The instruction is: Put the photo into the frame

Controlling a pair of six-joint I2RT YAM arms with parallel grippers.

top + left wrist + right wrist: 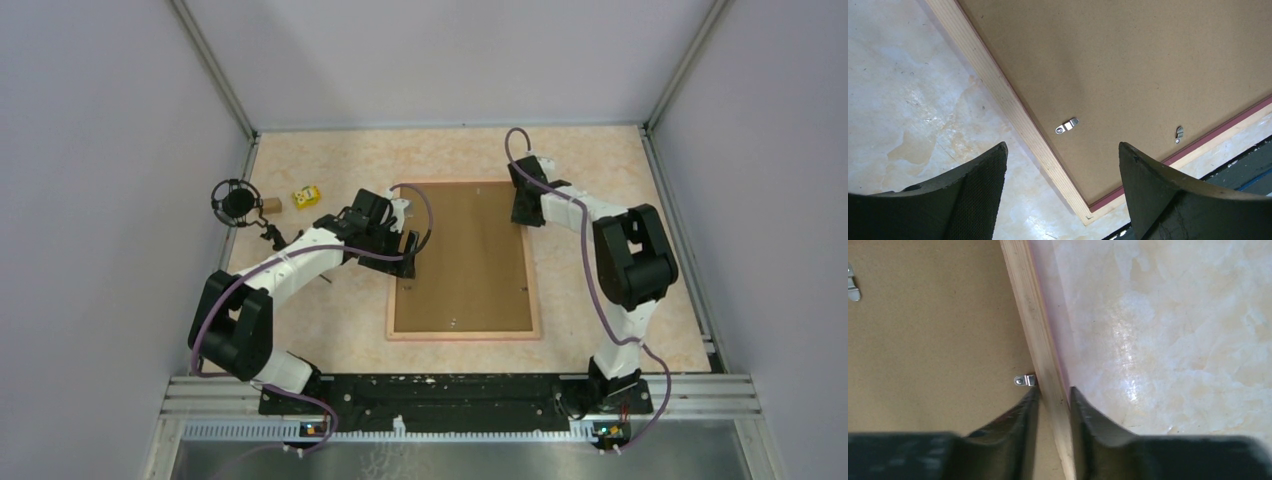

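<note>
My right gripper [1053, 390] clenched on the frame [1029, 315] rail; my left gripper [1062, 146] hung open. Lifting by one thin rail could let the frame twist free.

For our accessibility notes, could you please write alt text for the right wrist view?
The right gripper grips the frame by its pale wooden rail, one finger on each side. Left of the rail lies the brown backing board with a metal clip; right of it, marbled table.
</note>
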